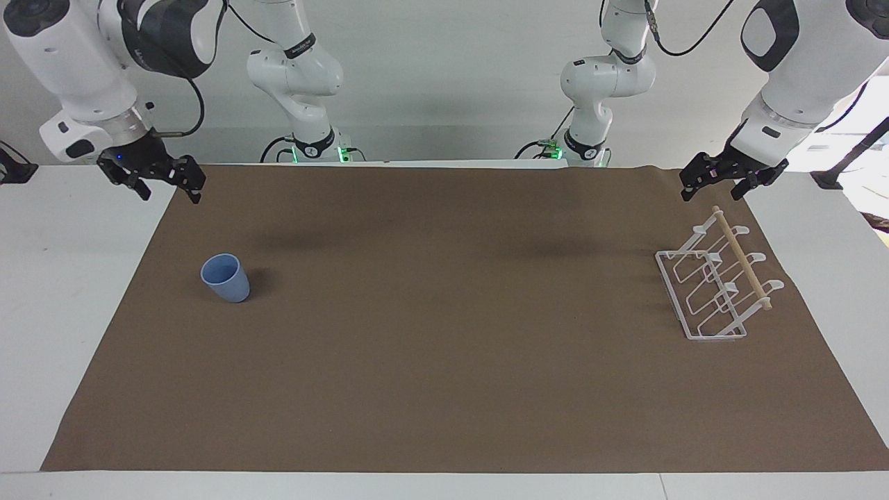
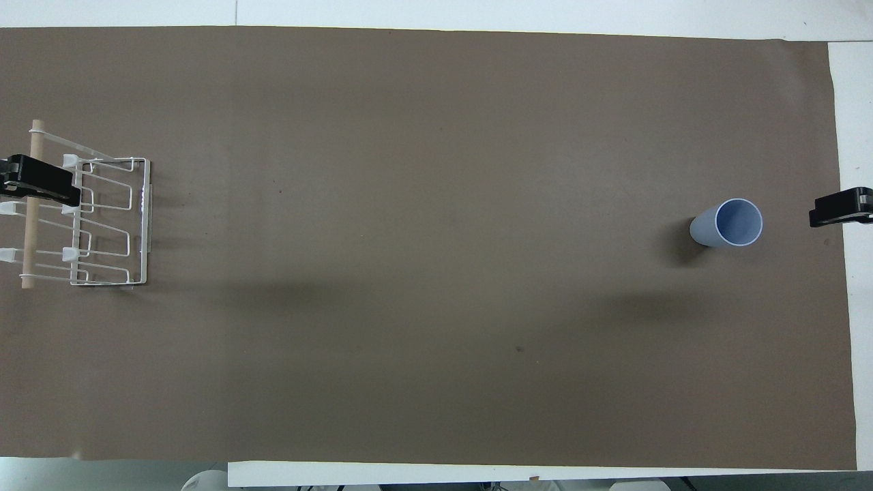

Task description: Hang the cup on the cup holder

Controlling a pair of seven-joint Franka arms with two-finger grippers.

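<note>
This looks like a robot lab: 4 white robot arms [image 1: 295, 76] stand by a plain wall, cables [image 1: 677, 48] hanging, brown mat [image 1: 444, 347] on the surface.

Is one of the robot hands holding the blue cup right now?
No, nothing is held. The cup stands alone on the brown mat. The right gripper and the left gripper are both open and empty.
</note>
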